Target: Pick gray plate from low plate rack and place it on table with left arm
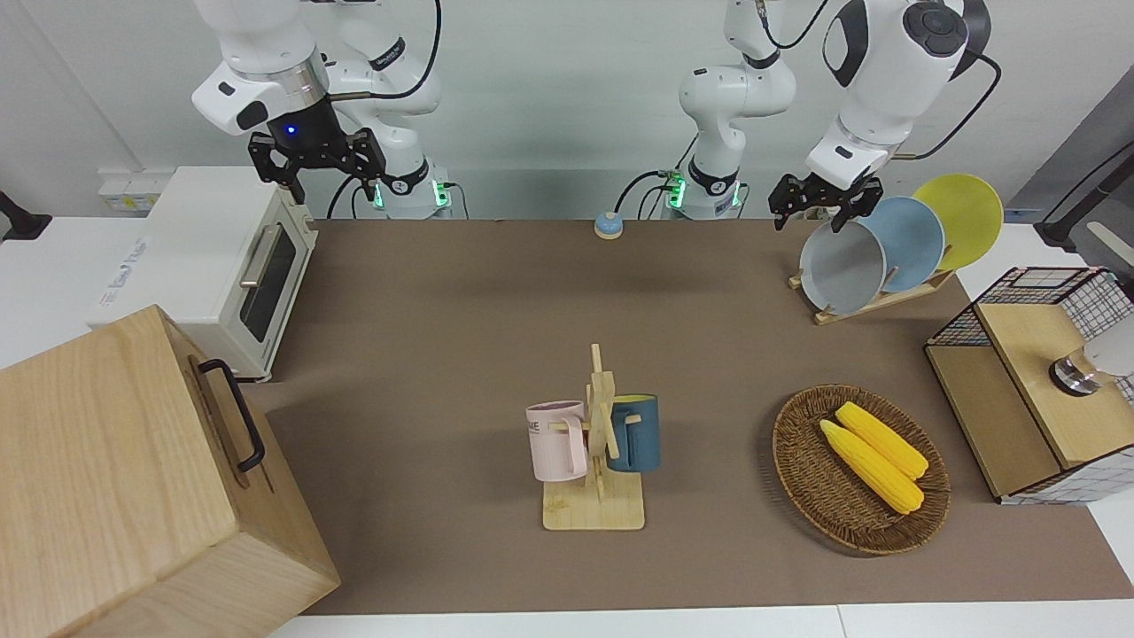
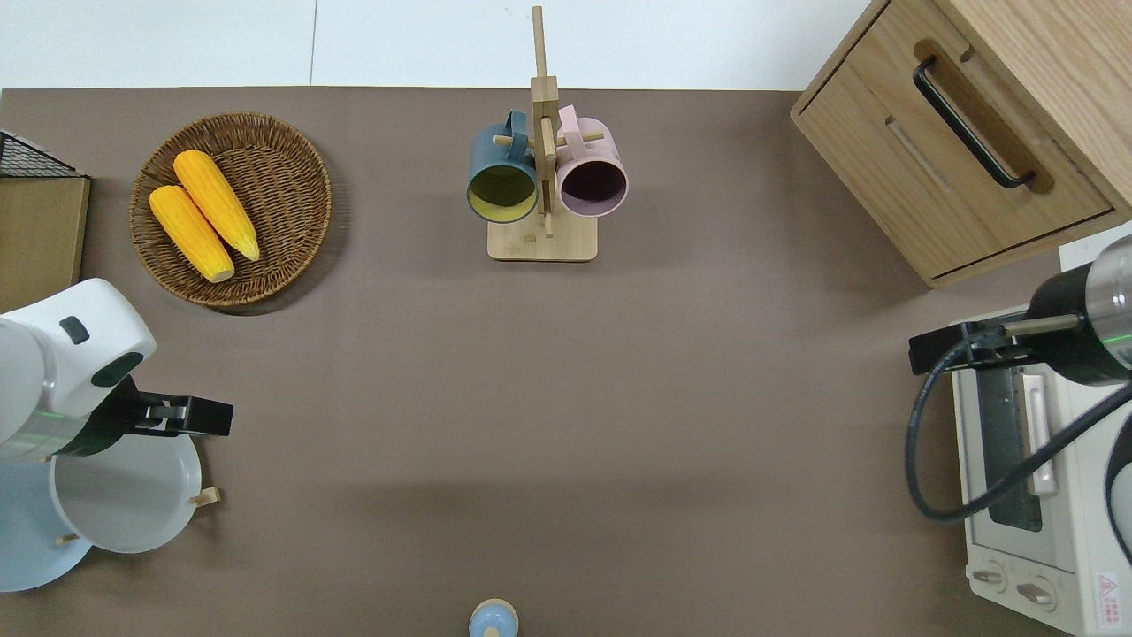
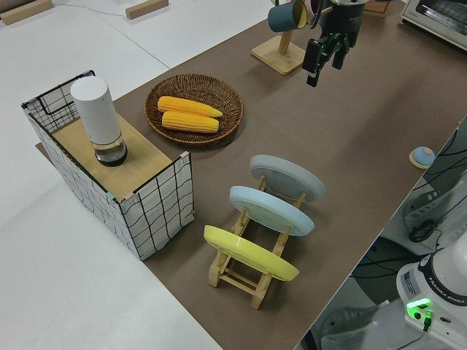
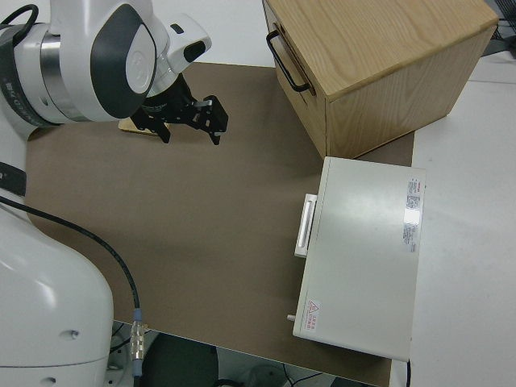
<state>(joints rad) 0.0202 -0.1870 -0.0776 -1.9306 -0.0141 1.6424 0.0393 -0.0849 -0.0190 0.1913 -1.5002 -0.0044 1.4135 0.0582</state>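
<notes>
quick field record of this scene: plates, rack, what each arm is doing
gray plate: standing in the low plate rack, nearest to the robots of three
other plates: light-blue plate, then yellow plate, same rack
left gripper: open, over the gray plate's top rim, not gripping
right arm: parked
table: bare patch beside the rack, toward the right arm's end

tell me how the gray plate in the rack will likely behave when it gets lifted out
The gray plate looks rigid, so it should keep its shape. Its smooth, glossy-looking surface may slip in a rim pinch from the left tool. Leaning on edge in the low plate rack, it could tip or roll once freed.
</notes>
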